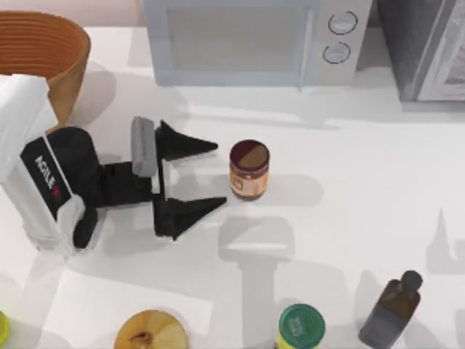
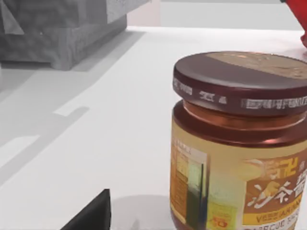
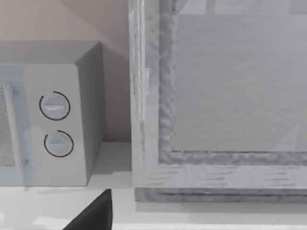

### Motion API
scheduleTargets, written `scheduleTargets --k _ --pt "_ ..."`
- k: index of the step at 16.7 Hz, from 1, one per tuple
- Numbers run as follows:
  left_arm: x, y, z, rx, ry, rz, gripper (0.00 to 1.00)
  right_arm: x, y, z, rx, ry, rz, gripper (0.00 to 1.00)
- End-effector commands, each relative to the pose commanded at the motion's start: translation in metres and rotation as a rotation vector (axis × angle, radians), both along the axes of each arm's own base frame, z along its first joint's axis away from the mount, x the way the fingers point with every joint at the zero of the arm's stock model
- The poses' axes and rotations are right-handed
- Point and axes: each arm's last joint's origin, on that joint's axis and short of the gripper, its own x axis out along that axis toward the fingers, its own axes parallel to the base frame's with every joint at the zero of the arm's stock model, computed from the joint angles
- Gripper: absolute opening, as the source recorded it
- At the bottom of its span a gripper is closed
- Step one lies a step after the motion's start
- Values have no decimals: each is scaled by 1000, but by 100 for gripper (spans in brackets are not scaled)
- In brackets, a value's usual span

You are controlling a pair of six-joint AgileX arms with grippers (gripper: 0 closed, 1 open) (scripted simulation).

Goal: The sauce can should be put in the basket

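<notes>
The sauce can (image 1: 249, 170) stands upright near the table's middle, with a dark brown lid and an orange-brown label. It looms close in the left wrist view (image 2: 240, 143). My left gripper (image 1: 216, 176) is open just left of the can, its two black fingers pointing at it, one fingertip (image 1: 209, 146) above and one below the can's left side, neither touching it. The woven basket (image 1: 51, 54) sits at the far left corner, behind the left arm. One dark fingertip (image 3: 93, 215) of the right gripper shows in the right wrist view.
A microwave (image 1: 251, 40) stands at the back centre and a grey cabinet (image 1: 429, 47) at the back right. Along the front edge are a green-lidded yellow jar (image 1: 300, 327), a dark bottle (image 1: 392, 309) and an onion (image 1: 151, 331).
</notes>
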Motion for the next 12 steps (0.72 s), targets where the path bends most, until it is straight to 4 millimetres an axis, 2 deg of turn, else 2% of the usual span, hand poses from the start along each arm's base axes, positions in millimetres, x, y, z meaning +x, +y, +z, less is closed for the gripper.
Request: scheduleTargets --k 3,9,12 --pt "1 -4 0 1 1 3 100 0 0 0 0 0 0 100" --pt "8 -59 0 0 0 0 100 0 0 0 0 0 0 100" --pt "9 -69 0 0 0 0 100 0 0 0 0 0 0 100"
